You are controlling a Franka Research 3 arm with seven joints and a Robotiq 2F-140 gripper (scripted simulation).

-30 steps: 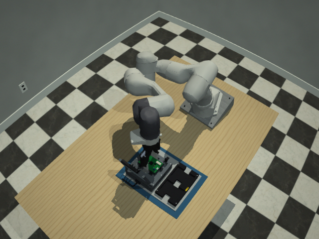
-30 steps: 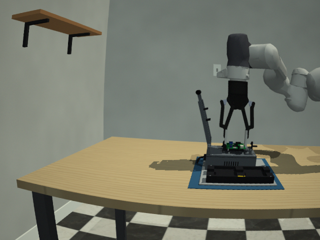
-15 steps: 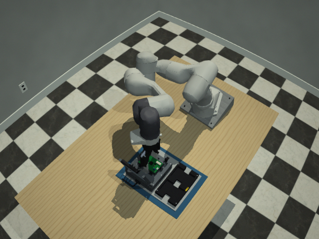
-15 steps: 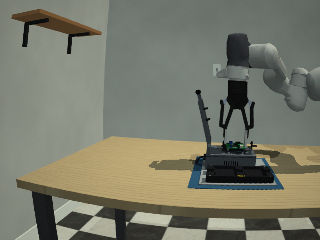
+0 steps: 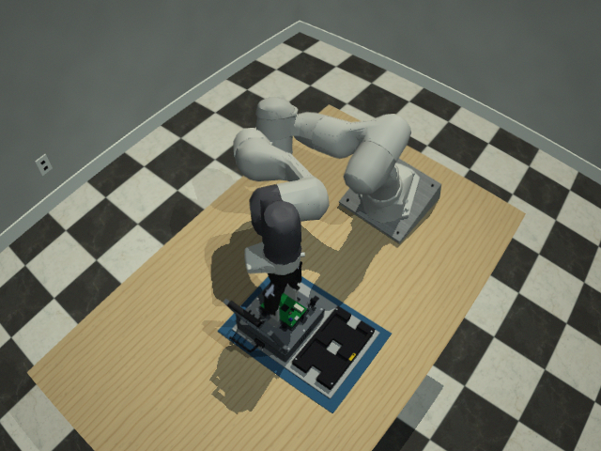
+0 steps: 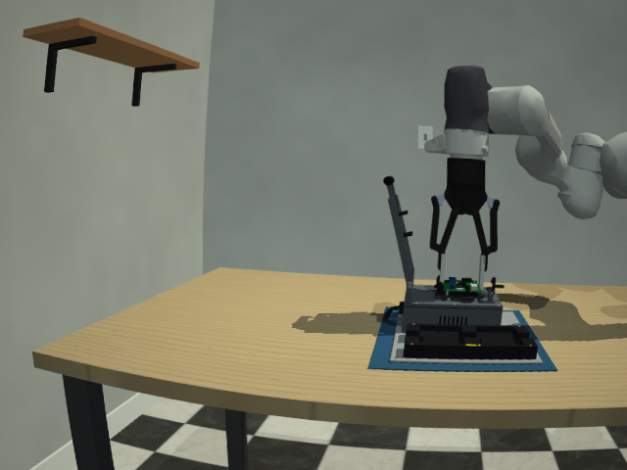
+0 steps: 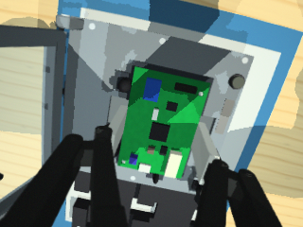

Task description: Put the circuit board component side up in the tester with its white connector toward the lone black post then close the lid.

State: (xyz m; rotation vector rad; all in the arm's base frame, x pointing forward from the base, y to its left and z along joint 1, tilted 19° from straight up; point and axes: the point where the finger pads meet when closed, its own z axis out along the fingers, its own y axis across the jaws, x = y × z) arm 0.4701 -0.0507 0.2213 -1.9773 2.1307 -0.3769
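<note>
The green circuit board (image 5: 290,311) (image 6: 456,286) (image 7: 163,111) sits component side up over the nest of the grey tester (image 5: 284,339) (image 6: 456,309) (image 7: 95,54). My gripper (image 5: 286,304) (image 6: 459,278) (image 7: 160,126) points straight down, and its two finger pads press on the board's long edges. The board's white connector (image 7: 173,163) is at the end nearest the wrist camera. A dark post (image 7: 124,84) and a grey knob (image 7: 236,81) flank the far end. I cannot tell whether the board rests fully on the pins. The tester's lid (image 6: 402,237) (image 5: 245,313) stands open, nearly upright.
The black tray (image 5: 334,347) (image 6: 468,345) lies next to the tester with no board in it. Both stand on a blue mat (image 5: 374,349) (image 6: 382,356) on the wooden table (image 5: 146,339). The arm's base (image 5: 392,204) is bolted at the far end. A wall shelf (image 6: 109,48) hangs high on the left.
</note>
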